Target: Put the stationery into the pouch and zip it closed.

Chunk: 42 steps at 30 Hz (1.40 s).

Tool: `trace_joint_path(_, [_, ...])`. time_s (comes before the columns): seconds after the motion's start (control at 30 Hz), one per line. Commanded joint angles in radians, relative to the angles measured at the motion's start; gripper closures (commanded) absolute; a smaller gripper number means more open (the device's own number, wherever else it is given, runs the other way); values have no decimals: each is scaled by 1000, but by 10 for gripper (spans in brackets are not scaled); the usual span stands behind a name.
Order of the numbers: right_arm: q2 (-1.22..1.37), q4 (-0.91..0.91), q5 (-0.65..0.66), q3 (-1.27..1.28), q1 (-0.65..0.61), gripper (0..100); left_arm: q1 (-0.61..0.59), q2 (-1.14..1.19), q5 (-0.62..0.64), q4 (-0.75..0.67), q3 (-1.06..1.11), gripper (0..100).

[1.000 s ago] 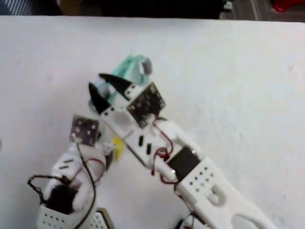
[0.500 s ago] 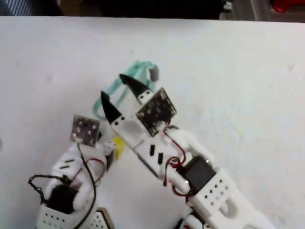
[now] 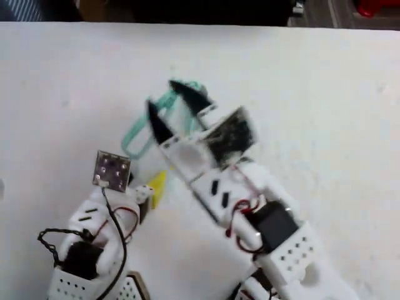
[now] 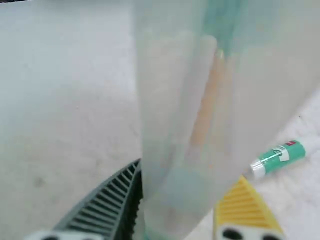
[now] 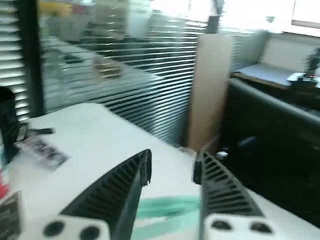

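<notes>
A translucent pouch (image 3: 140, 132) with a teal edge lies on the white table (image 3: 300, 94). In the left wrist view the pouch (image 4: 185, 100) hangs close to the lens, and my left gripper (image 4: 187, 175) is open, with the pouch between the grey and yellow fingers. The yellow finger (image 3: 156, 186) points at the pouch's near end. Orange and pale shapes show dimly through the pouch wall. A green and white glue stick (image 4: 277, 157) lies on the table beyond it. My right gripper (image 3: 160, 91) is open over the pouch's far end, and the teal edge (image 5: 165, 205) lies under its fingers.
The right arm (image 3: 250, 200) runs in from the lower right and covers the middle of the table. The left arm's body (image 3: 94, 244) sits at the lower left. A small card (image 5: 45, 149) lies on the table far off in the right wrist view. Blinds and furniture stand behind.
The right gripper has swung up and to the right across the pouch, staying open. The pouch has stayed roughly where it was. The left arm has kept still.
</notes>
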Motion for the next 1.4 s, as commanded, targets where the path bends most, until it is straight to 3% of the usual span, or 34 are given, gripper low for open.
trace_joint_path(0.0, [-24, 120, 11, -183, 163, 920, -5, -15, 9, -31, -17, 781])
trace_joint_path(0.17, [-13, 344, 43, -253, 298, 850, -5, -15, 9, -32, -17, 781])
trace_joint_path(0.33, [-22, 483, 373, -103, 375, 836, -5, -15, 9, -32, -17, 782])
trace_joint_path(0.43, [-22, 513, 506, 17, 414, 836, -5, -15, 9, -31, -17, 782])
trace_joint_path(0.6, [-22, 579, 796, 256, 366, 836, -5, -15, 9, -32, -17, 782])
trace_joint_path(0.67, [-16, 576, 856, 342, 355, 836, -5, -15, 9, -31, -17, 782])
trace_joint_path(1.23, [-13, 355, 891, 617, 355, 831, -4, -15, 9, -32, -17, 782])
trace_joint_path(1.37, [-12, 357, 891, 614, 355, 758, -5, -15, 9, -32, -15, 782])
